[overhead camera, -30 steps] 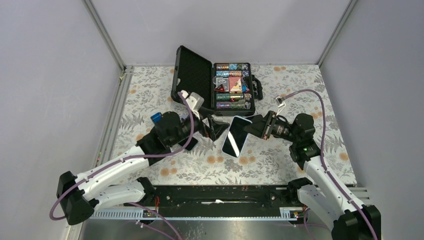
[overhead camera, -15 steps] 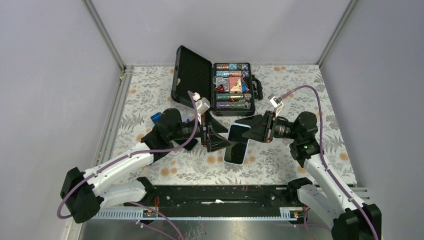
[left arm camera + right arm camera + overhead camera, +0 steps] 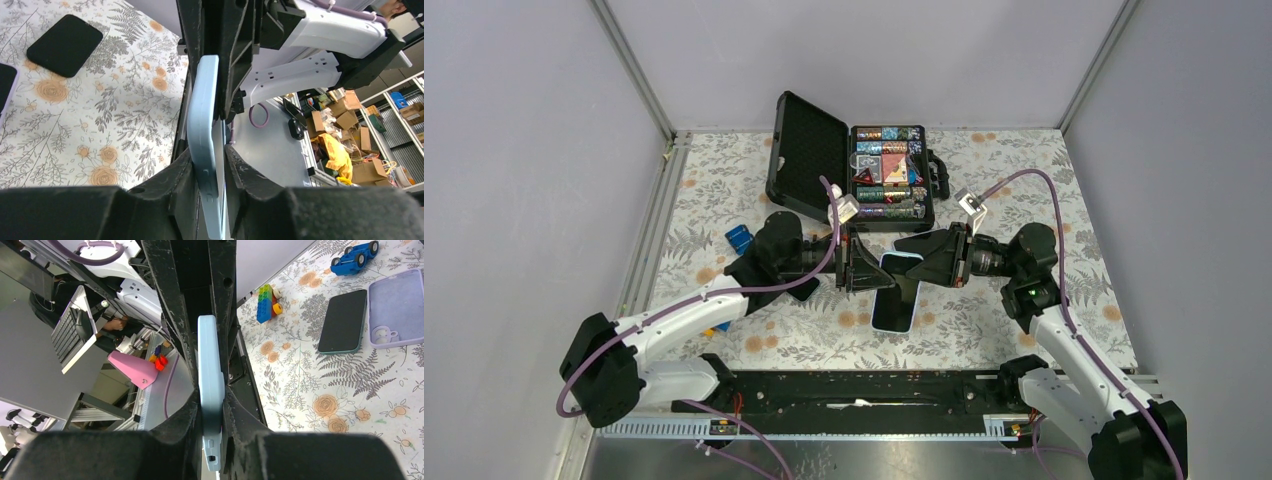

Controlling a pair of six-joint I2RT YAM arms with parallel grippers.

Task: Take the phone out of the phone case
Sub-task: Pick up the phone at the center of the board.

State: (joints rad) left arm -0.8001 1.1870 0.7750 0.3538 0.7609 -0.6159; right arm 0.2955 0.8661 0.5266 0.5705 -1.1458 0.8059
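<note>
phone case (image 3: 210, 355), phone (image 3: 892, 305) seated inside, held clear of the counter (image 3: 984, 320). right claw (image 3: 211, 405) clenched on its edge as an anchor; left claw (image 3: 202, 165), opposite, closing on the same case, probably so one peels while the other steadies.

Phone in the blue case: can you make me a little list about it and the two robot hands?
phone: screen up, held above the table
blue case: still on the phone
left gripper: closing on the cased phone
right gripper: closed on it from the opposite side
task: phone not out yet
</note>
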